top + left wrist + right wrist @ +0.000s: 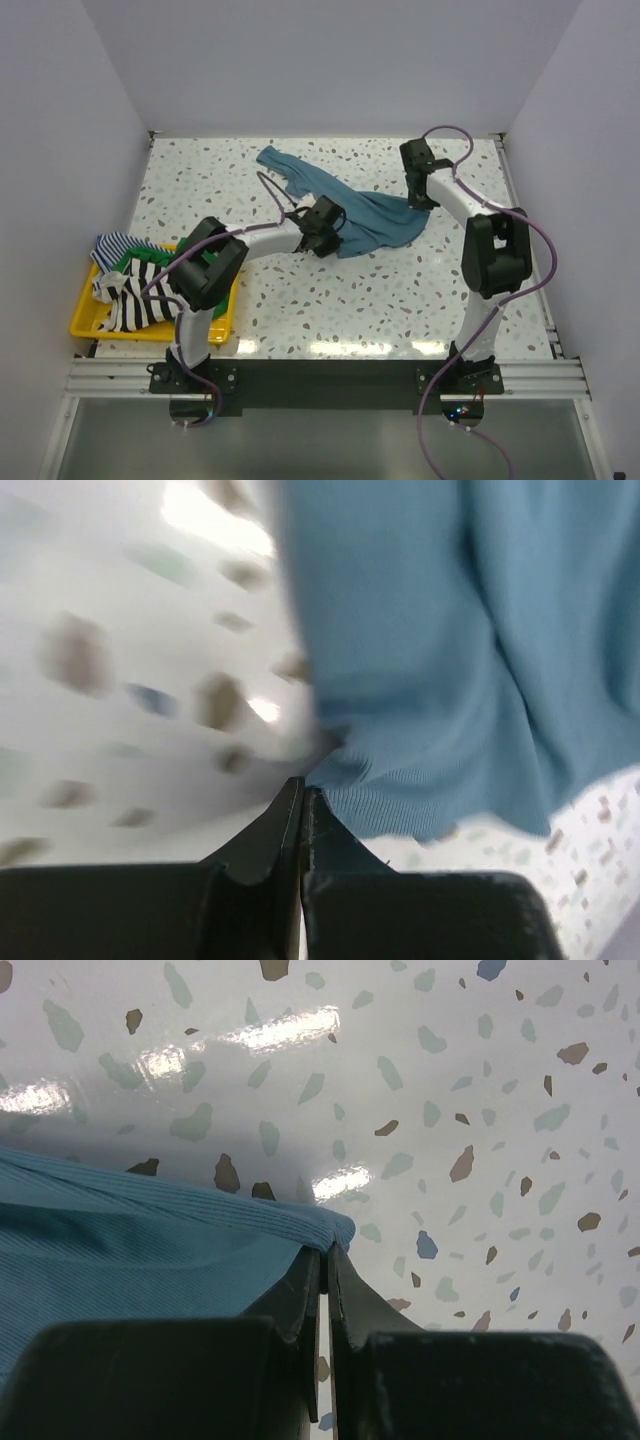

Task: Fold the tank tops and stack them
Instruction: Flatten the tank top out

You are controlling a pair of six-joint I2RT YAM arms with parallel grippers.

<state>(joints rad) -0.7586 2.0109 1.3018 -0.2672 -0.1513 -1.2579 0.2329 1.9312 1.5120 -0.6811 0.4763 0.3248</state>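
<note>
The teal top [365, 215] lies crumpled at the centre of the table [300, 300], toward 12 o'clock. My left gripper [302, 785] is clenched on its hem at 7 o'clock. My right gripper [326, 1252] pinches the ribbed corner at 3 o'clock. I think I should lift both evenly and pull apart, so the soft thin knit spreads flat over the glossy speckled surface.

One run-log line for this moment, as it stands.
left jaws: shut on teal top edge | right jaws: shut on its corner | teal top: lying on table | other tops: heaped in yellow tray
</note>
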